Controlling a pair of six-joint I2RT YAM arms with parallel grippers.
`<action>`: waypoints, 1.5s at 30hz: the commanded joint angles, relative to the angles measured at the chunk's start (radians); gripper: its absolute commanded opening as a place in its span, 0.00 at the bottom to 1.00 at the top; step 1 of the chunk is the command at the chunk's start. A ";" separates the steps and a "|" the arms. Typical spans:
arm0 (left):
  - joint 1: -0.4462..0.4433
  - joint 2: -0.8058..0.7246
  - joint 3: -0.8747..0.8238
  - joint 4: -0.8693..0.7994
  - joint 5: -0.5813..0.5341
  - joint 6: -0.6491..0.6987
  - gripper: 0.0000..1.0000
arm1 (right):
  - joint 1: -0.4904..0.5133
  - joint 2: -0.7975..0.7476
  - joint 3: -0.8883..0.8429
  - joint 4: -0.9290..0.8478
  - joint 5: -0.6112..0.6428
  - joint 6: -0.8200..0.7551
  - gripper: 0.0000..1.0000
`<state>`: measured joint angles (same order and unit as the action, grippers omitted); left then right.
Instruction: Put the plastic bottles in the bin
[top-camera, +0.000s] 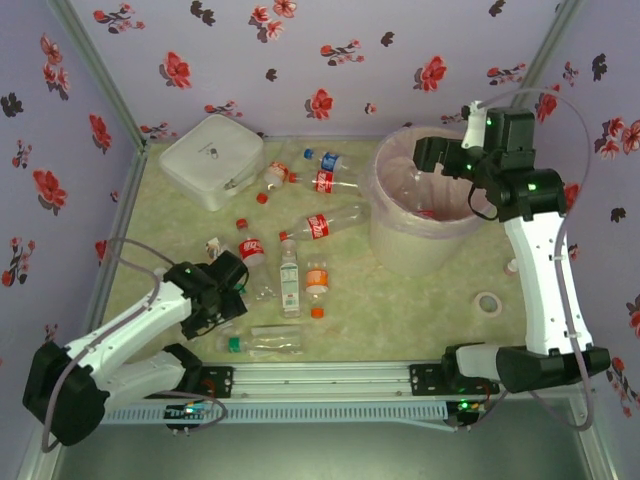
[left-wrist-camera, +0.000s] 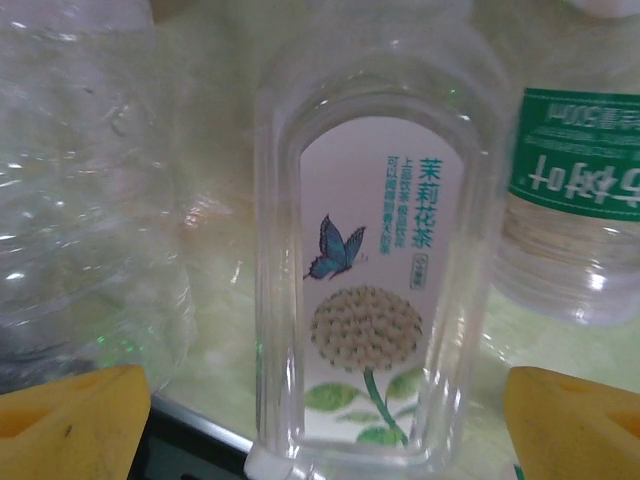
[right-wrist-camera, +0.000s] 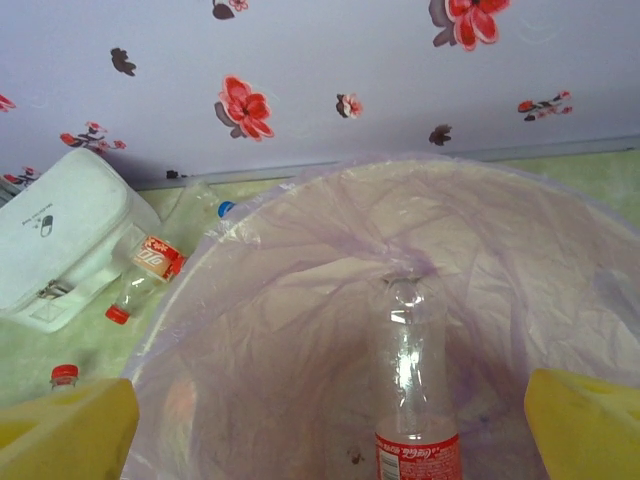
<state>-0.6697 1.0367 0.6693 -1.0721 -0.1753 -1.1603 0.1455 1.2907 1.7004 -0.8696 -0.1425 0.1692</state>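
Bottle (right-wrist-camera: 415, 400) inside bin (right-wrist-camera: 260, 300), right pincer (right-wrist-camera: 325, 440) spread

**A:** What sort of place is this, someone's home?

**B:** Nah, looks like a robot lab booth. There's a left arm (top-camera: 130, 325) and a right arm (top-camera: 535, 270) bolted to a metal rail (top-camera: 320, 378) along the table's (top-camera: 400, 300) near edge. Metal frame posts (top-camera: 100, 75) stand in the far corners, flower-print sheets (top-camera: 400, 30) serve as walls, and plastic bottles (top-camera: 320, 226) are strewn about the table.

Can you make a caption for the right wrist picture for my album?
The open right gripper hovers above the bin, where one red-labelled plastic bottle already lies inside.
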 joint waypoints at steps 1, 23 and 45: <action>-0.005 0.016 -0.037 0.089 -0.001 -0.047 0.88 | -0.004 -0.001 -0.019 0.019 0.004 0.018 1.00; 0.010 -0.016 0.242 -0.023 -0.115 0.115 0.52 | -0.004 -0.030 -0.038 0.155 -0.287 0.079 0.94; 0.012 0.237 0.463 1.027 0.398 0.604 0.31 | 0.400 0.280 0.114 0.296 -0.288 0.244 0.77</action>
<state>-0.6502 1.2797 1.1347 -0.1730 0.1455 -0.5964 0.5377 1.5425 1.7649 -0.6201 -0.4232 0.3836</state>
